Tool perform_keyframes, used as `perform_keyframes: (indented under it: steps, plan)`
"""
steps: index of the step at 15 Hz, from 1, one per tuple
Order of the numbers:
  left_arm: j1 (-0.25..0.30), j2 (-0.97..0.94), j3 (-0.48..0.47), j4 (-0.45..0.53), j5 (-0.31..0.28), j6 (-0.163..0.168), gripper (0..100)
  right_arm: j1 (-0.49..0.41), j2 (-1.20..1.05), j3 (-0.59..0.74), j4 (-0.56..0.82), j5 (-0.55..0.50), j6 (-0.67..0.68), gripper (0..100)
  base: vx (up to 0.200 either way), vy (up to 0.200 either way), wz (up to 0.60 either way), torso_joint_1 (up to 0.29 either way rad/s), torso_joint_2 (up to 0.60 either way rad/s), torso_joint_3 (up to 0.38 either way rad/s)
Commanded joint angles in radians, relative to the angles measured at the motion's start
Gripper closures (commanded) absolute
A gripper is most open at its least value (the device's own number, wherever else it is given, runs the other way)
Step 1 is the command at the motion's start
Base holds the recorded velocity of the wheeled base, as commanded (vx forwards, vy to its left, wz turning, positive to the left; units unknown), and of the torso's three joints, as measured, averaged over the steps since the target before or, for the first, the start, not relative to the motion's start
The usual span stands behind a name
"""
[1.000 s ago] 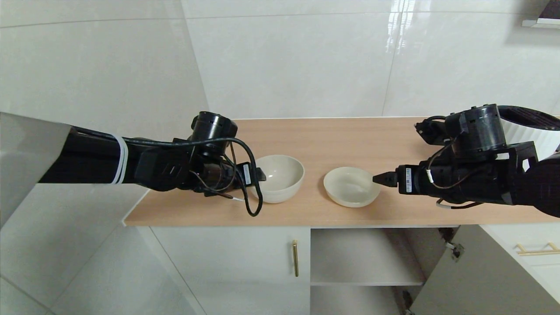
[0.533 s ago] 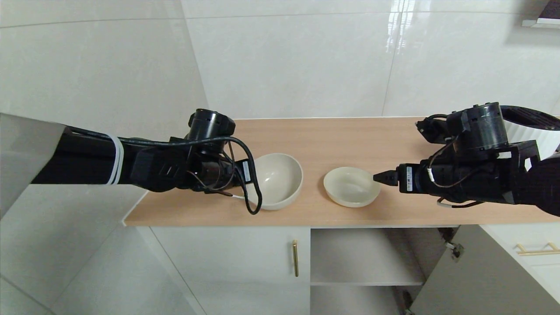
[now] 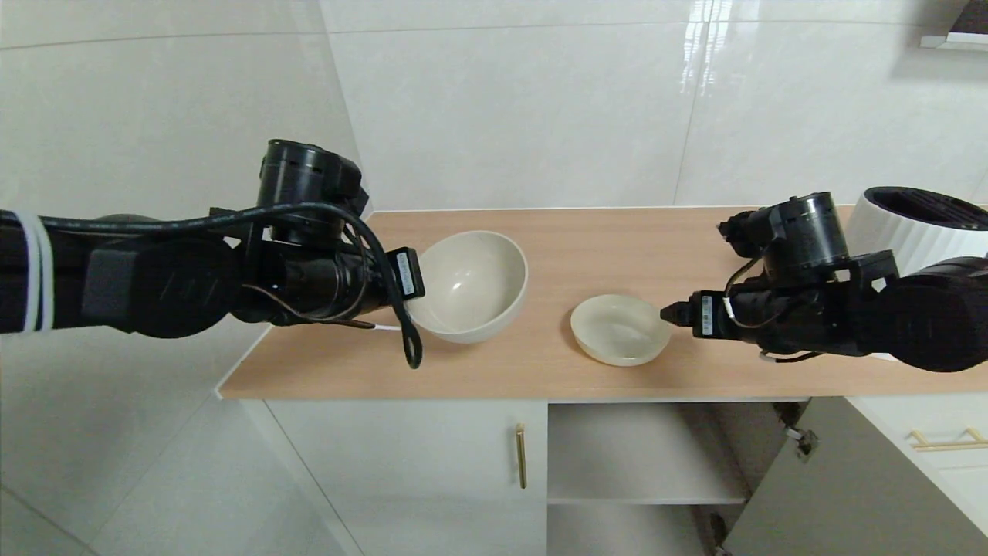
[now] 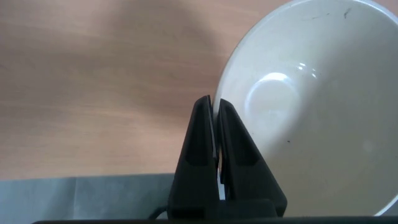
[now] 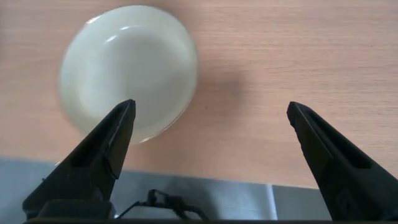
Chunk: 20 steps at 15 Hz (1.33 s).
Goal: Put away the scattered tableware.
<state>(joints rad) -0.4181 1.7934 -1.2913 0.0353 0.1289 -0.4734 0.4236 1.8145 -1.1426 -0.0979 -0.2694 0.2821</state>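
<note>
Clamping the large bowl (image 3: 472, 284) at its rim with the left gripper (image 4: 216, 102), tilted above the desk (image 3: 571, 239). Hovering with the right gripper (image 5: 210, 107), fingers spread wide, just beside the small bowl (image 3: 620, 328) resting on the desk. White sticker (image 3: 408, 272) on each gripper, print unreadable.

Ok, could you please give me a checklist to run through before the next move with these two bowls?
1. Left jaws shut on the large bowl at its rim: ok.
2. Large bowl level: not ok, it is tilted.
3. Right jaws open beside the small bowl: ok.
4. Right jaws free of the small bowl's rim: cannot tell.
5. Small bowl resting flat on the counter: ok.
6. Cabinet shelf below the counter open to reach: ok.
</note>
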Motion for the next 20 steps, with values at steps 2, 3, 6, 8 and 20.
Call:
perform_keyframes:
  steps: [2,3,6,8,20]
  plan:
    - [-0.005,-0.051,0.007,0.000,0.000,-0.001,100,0.001,0.131,-0.055,0.000,-0.062,0.029,0,0.000,0.000,0.00,0.000,0.00,0.000]
    - [-0.007,-0.051,0.007,0.000,0.000,-0.001,100,0.001,0.152,-0.066,-0.003,-0.070,0.038,0,0.000,0.000,0.00,0.000,0.00,0.000]
    - [-0.010,-0.051,0.007,0.000,0.000,-0.001,100,0.001,0.187,-0.105,-0.006,-0.073,0.094,0,0.000,0.000,0.00,0.000,0.00,0.000]
    - [-0.011,-0.051,0.007,0.000,0.000,-0.001,100,0.001,0.192,-0.112,-0.006,-0.073,0.100,0,0.000,0.000,0.00,0.000,0.00,0.000]
    - [-0.011,-0.069,0.007,0.003,0.001,-0.001,100,0.007,0.187,-0.135,-0.010,-0.062,0.135,100,0.000,0.000,0.00,0.000,0.00,0.000]
